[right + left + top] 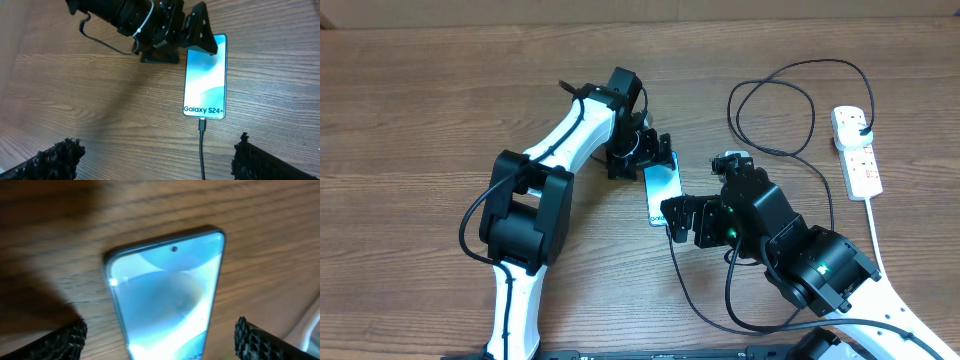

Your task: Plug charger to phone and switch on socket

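The phone (663, 190) lies flat on the wooden table, cyan-blue screen up, with "Galaxy S24+" lettering at its near end (205, 75). The charger's small plug tip (202, 125) sits in the phone's bottom port. Its thin black cable (775, 110) loops at the back and runs to a white plug in the white socket (857, 150). My left gripper (655, 152) is open and straddles the phone's far end (167, 295) without touching it; its fingers (160, 332) stand on either side. My right gripper (678, 215) is open and empty over the cable just below the phone (157, 147).
The socket's thick white cord (880, 250) runs down the right side of the table past my right arm. The black cable (690, 290) curls along the table under my right arm. The left arm (135, 20) reaches in over the phone's far end.
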Robot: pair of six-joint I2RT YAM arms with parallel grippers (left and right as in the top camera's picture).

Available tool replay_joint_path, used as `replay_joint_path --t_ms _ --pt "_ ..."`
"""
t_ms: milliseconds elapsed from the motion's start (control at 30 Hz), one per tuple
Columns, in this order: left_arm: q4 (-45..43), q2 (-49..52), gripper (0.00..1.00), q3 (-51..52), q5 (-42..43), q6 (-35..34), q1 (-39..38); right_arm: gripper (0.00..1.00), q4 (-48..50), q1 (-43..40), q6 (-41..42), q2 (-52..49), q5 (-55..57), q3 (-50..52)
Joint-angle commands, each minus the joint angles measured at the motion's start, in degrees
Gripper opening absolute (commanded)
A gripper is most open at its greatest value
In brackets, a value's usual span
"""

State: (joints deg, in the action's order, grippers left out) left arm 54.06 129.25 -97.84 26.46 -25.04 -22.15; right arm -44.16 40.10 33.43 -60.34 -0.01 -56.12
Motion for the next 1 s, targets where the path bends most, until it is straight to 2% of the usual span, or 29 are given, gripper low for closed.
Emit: replay_joint_path --t_ms 0,133,300,467,600,667,767,800,900,933,967 --pt "1.31 7.04 1.0 3.91 -19.12 3.37 1.11 1.0 0.37 -0.33 0.22 0.15 -0.09 0.28" --pt "5.22 4.94 1.0 3.91 -24.04 3.17 2.01 1.0 1.51 -0.33 0.22 0.15 1.75 0.28" --pt "9.64 -2.67 1.0 3.91 -29.33 1.62 2.36 1.0 3.13 -0.33 0.24 -0.11 9.86 0.28" --pt "13.11 -16.06 1.0 3.93 -30.73 0.02 1.55 1.0 2.49 -0.37 0.87 -0.35 12.28 0.28" --pt "16.81 -26.95 1.0 3.96 -36.76 -0.31 -0.57 0.98 -1.38 -2.03 3.04 -0.35 16.11 0.28" --pt "19.52 -32.72 1.0 4.04 -41.2 -0.92 -2.29 0.85 -4.35 -5.18 5.9 -0.35 17.4 0.28" --pt "22.84 -41.16 1.0 5.03 -46.84 -2.97 -4.98 0.55 -6.99 -12.98 7.23 -0.35 16.46 0.28" --pt "23.45 -44.09 1.0 5.81 -48.33 -3.63 -5.86 0.5 -7.3 -15.78 7.21 -0.46 16.17 0.28" --pt "23.87 -53.7 1.0 9.86 -50.95 -5.33 -7.72 0.19 -7.34 -25.46 6.05 -1.14 14.49 0.22" --pt "23.69 -57.27 1.0 11.76 -51.19 -5.68 -8.0 0.13 -6.91 -28.92 4.81 -1.66 13.81 0.17" --pt "23.61 -60.94 1.0 13.77 -51.36 -6.27 -8.04 0.11 -6.47 -32.37 3.72 -2.4 12.83 0.04"
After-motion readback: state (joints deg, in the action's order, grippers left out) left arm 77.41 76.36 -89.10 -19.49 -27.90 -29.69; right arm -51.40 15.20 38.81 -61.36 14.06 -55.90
